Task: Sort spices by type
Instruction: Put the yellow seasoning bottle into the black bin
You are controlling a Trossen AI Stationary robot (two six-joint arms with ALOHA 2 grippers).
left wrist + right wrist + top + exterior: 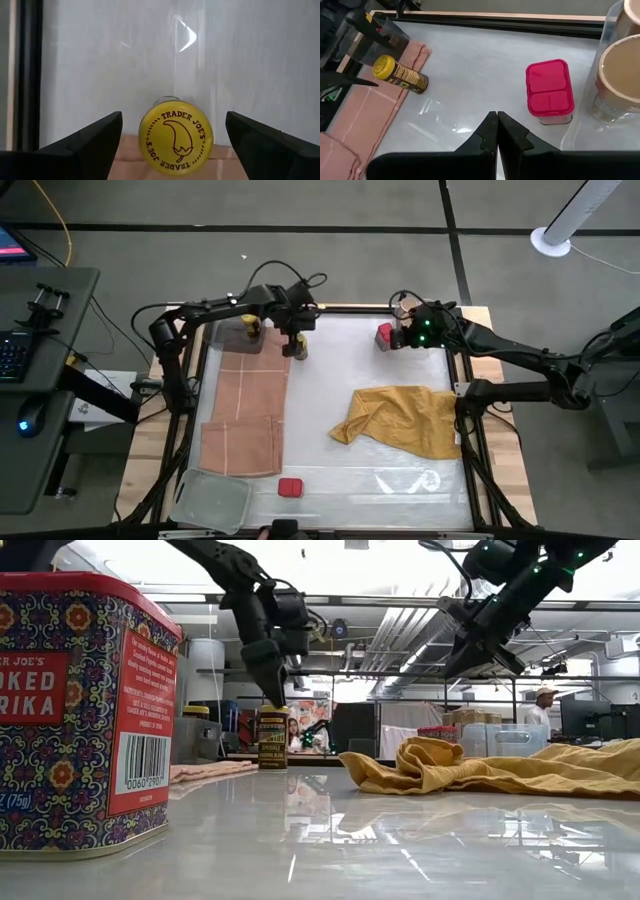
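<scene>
A yellow-capped jar (176, 137) stands upright on its base at the edge of the pink cloth (245, 405). My left gripper (174, 115) hangs over it, pointing down, open, one finger on either side of the cap without touching; the low view shows the gripper (272, 690) just above the jar (272, 740). My right gripper (497, 131) is shut and raised near the far edge, beside a red square tin (549, 92). Tan-topped jars (620, 75) stand in a clear container. A second yellow-capped jar (250, 327) stands far left. Another red tin (290, 488) rests near the near edge.
A crumpled mustard-yellow cloth (400, 420) lies right of centre. A clear grey plastic tray (212, 500) sits at the near left corner. The pink cloth covers the left side. A black frame (470, 430) borders the table. Bare table lies between the two cloths.
</scene>
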